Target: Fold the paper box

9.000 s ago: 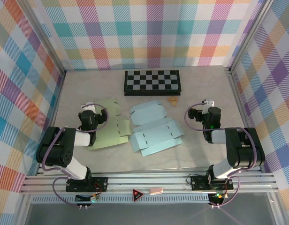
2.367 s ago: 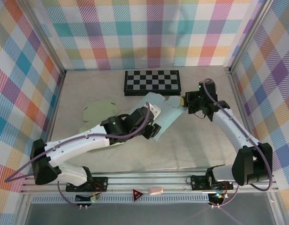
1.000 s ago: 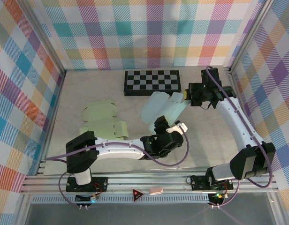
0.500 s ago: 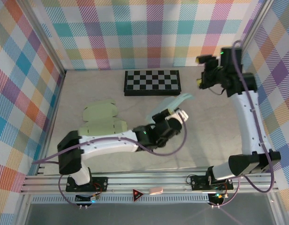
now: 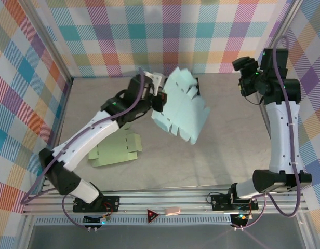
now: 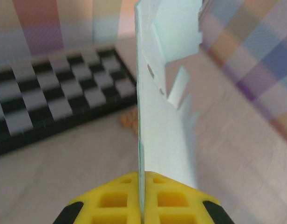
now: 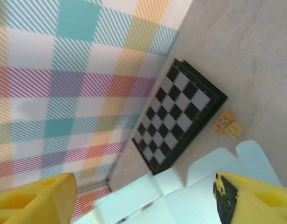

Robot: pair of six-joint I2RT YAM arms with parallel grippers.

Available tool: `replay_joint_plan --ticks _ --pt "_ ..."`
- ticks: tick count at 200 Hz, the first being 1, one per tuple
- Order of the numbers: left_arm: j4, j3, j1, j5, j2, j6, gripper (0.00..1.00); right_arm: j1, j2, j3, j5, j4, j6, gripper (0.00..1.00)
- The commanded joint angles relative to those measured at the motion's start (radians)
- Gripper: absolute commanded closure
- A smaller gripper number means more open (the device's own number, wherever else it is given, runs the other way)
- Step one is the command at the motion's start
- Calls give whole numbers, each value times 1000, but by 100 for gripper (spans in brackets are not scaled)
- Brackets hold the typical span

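The pale marbled table [image 5: 227, 150] carries little that matters to the fold right now, because the task's own thing is off it. The light blue die-cut paper box blank [image 5: 183, 106] hangs in the air over the far middle of the table, flat and unfolded, its flaps and slots spread. I judge it is held up so its panels can be reached from the other side, or turned before being set down again.

The pale green die-cut paper blank [image 5: 116, 150] lies flat on the table's near left. It is well apart from the blue one and looks like a spare set out of the way. The black-and-white chequered board [image 6: 55, 102] lies along the far edge against the wall and plays no part in the fold.

The left end effector [image 6: 141, 196] is pinched tight on one edge of the blue blank. The wrist view shows the sheet running edge-on between its yellow pads, so this one grip carries the sheet's whole weight. The right end effector [image 5: 244, 83] is raised at the far right, well apart from the sheet. Its fingers are spread wide on nothing and it faces the blank, probably ready to take a flap.

Two small tan blocks [image 7: 226, 125] lie just beside the board.
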Motion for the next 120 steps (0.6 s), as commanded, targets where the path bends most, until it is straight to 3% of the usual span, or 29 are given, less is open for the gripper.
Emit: replay_joint_plan --ticks 1,42,85,120 --pt "-97 -66 6 29 64 -17 100 53 23 -69 -56 -43 -93 26" --pt "-106 -104 5 -54 160 132 100 215 16 -284 -123 23 -48 32" --pt "-27 -127 4 -90 184 290 100 323 34 -505 -229 337 230 32" --pt "43 -141 -3 -90 199 370 100 347 147 -474 -254 393 356 32"
